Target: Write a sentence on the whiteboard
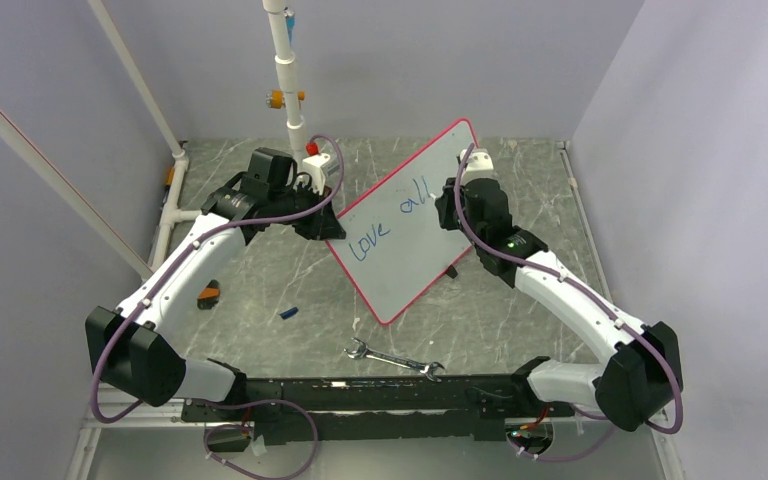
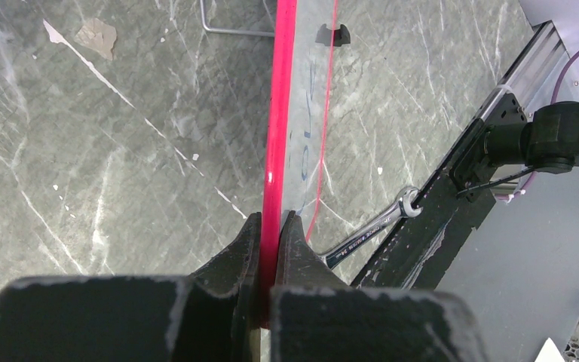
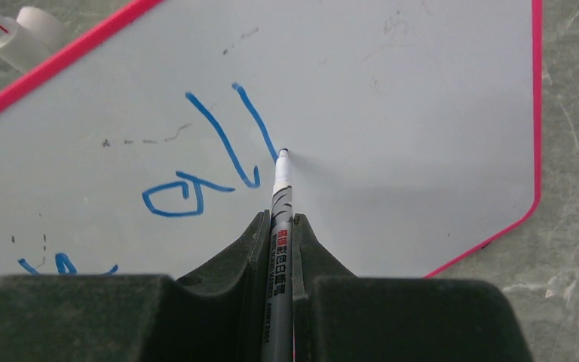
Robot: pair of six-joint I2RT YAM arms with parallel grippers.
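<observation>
While the left gripper [image 2: 271,220] pinches the red-pink rim of the large flat white whiteboard [image 1: 418,262] — propped beyond the silver steel wrench [image 1: 393,358] — the right gripper [image 3: 280,225] clamps a slim white marker pen [image 3: 281,205], its tip seemingly touching beside the blue handwritten sentence [image 1: 390,222]. The board is probably light, stiff and slick — hold its rim.
</observation>
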